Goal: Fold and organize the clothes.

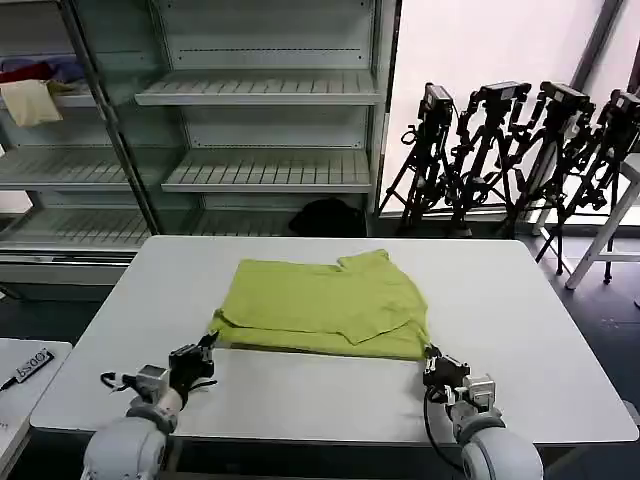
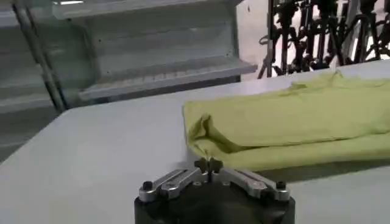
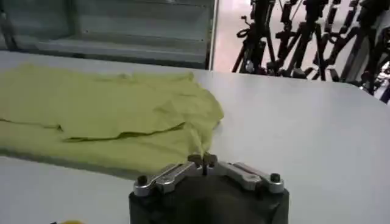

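Note:
The clothes are one lime-green T-shirt (image 1: 320, 300) lying folded and flat in the middle of the white table (image 1: 530, 310). My left gripper (image 1: 208, 344) is moving a little above the table at the shirt's near left corner. Its tips (image 2: 208, 163) are shut, with the shirt's edge (image 2: 292, 115) drawn in between them. At the near right corner my right gripper (image 1: 431, 354) is down on the table. It (image 3: 203, 159) is shut, and a thin fold of the shirt (image 3: 103, 109) is pinched between the tips.
Metal shelves (image 1: 270, 170) stand behind the table, with cream and red cloths (image 1: 30, 98) on the upper left shelf. A black bundle (image 1: 328, 216) lies on the floor behind. Camera tripods (image 1: 520, 150) stand at the back right. A small side table (image 1: 25, 370) is at the near left.

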{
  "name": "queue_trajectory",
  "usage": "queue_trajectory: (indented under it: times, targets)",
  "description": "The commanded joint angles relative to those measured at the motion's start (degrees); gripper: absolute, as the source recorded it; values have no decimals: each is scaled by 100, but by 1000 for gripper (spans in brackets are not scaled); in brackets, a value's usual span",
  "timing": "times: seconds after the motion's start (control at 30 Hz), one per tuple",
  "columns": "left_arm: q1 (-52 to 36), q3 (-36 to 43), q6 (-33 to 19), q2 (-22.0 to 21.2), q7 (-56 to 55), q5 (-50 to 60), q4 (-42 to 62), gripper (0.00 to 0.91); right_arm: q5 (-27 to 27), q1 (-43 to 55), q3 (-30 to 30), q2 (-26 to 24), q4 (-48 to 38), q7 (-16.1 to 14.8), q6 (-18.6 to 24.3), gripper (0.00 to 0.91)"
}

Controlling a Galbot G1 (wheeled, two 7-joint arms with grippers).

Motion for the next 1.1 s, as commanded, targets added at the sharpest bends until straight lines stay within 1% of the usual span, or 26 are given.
queue_trajectory:
  times: [0.03, 0.33, 0.5, 0.53, 0.57, 0.77, 0.93, 1.0, 1.07, 1.1]
  targets:
    - [1670, -965, -307, 37, -89, -174, -980, 0, 42, -540, -283, -14, 523, 52, -23, 0]
    - [1985, -1110, -372, -38, -189, -21, -962, 0, -222, -778, -643, 10, 624, 160, -26, 0]
    - [2049, -1004, -440, -83, -230, 133, -854, 10, -323, -893, -800, 9, 659, 182, -25, 10]
    - [2027, -984, -440, -96, -242, 145, -844, 625, -346, -879, -817, 23, 629, 205, -25, 383]
    - [1993, -947, -430, -114, -282, 164, -832, 907, -376, -872, -832, 50, 603, 206, -25, 907]
    - [1778, -950, -434, -168, -424, 206, -890, 907, -382, -841, -766, 146, 661, 305, -9, 907]
    - [1419, -1239, -314, -263, -478, 162, -1009, 907, -344, -569, -582, 250, 790, 343, -3, 907]
    - [1142, -1430, -260, -256, -446, 47, -1071, 907, -310, -270, -512, 309, 806, 309, -7, 907]
    - [1010, -1457, -296, -195, -442, -90, -1082, 907, -309, -2, -515, 347, 757, 316, -10, 907]
    - [660, -1397, -286, -103, -393, -218, -969, 907, -301, 339, -526, 411, 581, 284, -17, 907]
